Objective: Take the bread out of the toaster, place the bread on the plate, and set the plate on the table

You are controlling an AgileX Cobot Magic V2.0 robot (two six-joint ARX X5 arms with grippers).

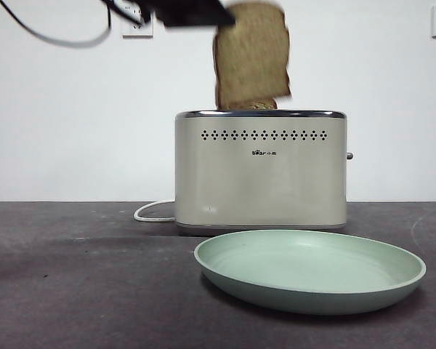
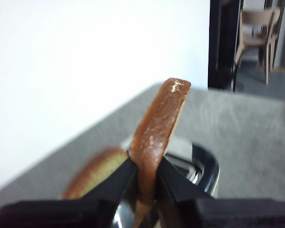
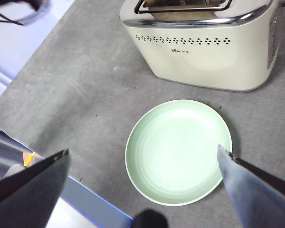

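In the front view the left gripper [image 1: 221,18] entered dark and blurred from the upper left of the frame, its jaws clamped on the top edge of the bread [image 1: 251,58], which hung upper centre, lifted almost wholly above the toaster [image 1: 260,171]. The slice's lower edge sat just over the chrome rim; whether it had fully cleared the slot was hard to tell through the blur. A second slice [image 1: 259,105] showed only its domed top in the slot beside it.

The left wrist view confirmed the grip: both jaws pinched the crust at the lower centre of the frame, the bread [image 2: 159,133] rising edge-on between them with the toaster [image 2: 199,166] beneath.

To do this step well, the lift probably ought to run straight up until the lower crust was plainly free of the rim, without tightening on so soft a slice. Only then should the carry swing toward the plate [image 1: 310,269], which lay on the table [image 1: 80,283] at the lower right of the front view, in front of the toaster.

The right gripper [image 3: 142,171] waited spread wide over the plate [image 3: 178,149], holding nothing.
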